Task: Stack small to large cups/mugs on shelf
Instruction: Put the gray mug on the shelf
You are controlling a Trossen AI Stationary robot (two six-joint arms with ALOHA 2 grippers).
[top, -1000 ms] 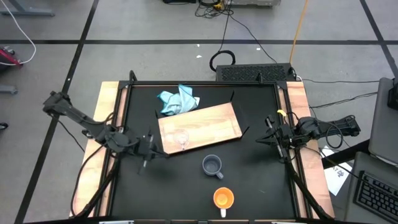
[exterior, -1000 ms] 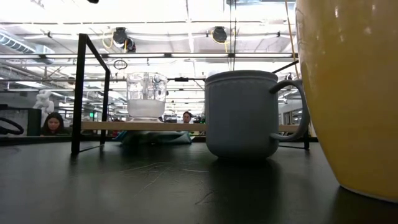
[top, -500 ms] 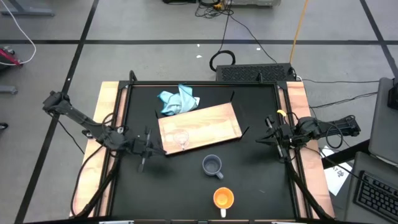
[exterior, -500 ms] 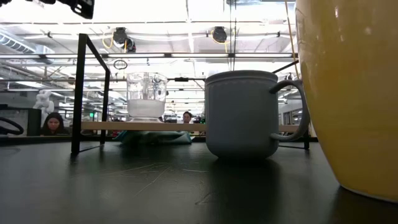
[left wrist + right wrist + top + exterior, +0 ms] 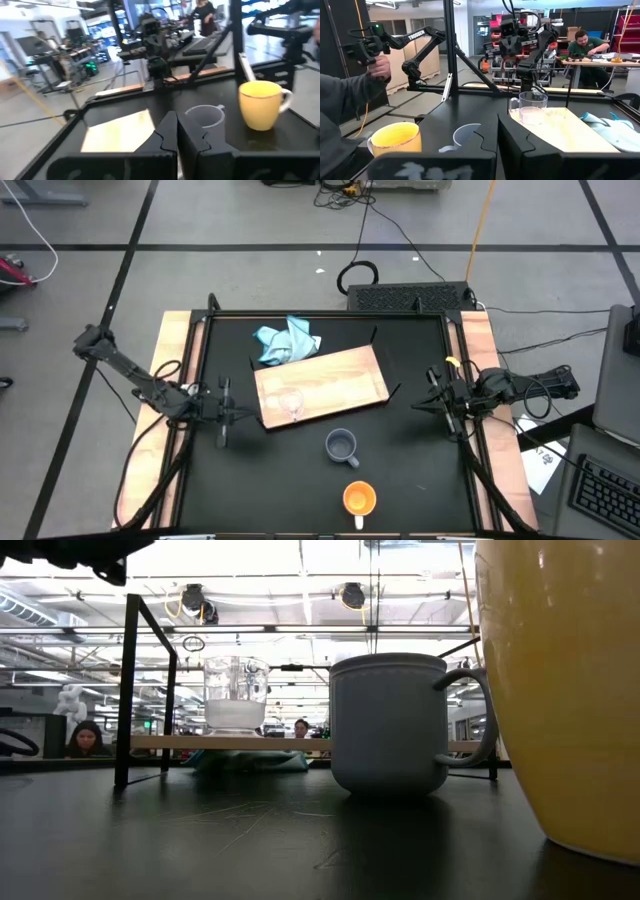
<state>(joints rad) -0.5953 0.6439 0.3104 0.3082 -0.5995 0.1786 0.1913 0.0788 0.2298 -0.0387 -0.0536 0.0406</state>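
The small clear glass cup (image 5: 292,402) stands upright on the light wooden shelf (image 5: 330,380), near its near left corner; it also shows in the low view (image 5: 236,695) and the right wrist view (image 5: 532,107). The grey-blue mug (image 5: 342,446) stands on the black table in front of the shelf. The orange mug (image 5: 360,500) stands nearer the table's near edge. My left gripper (image 5: 224,416) is shut and empty, left of the shelf and above the table. My right gripper (image 5: 438,402) is shut and empty at the table's right side.
A light blue cloth (image 5: 288,340) lies crumpled at the shelf's far left corner. The shelf's black brackets (image 5: 128,690) rise at its ends. A person's hand (image 5: 377,62) holding a device shows beyond the table in the right wrist view.
My left gripper has drawn back from the shelf and the glass cup toward the table's left edge and has turned a little. The cups and the shelf have stayed where they were.
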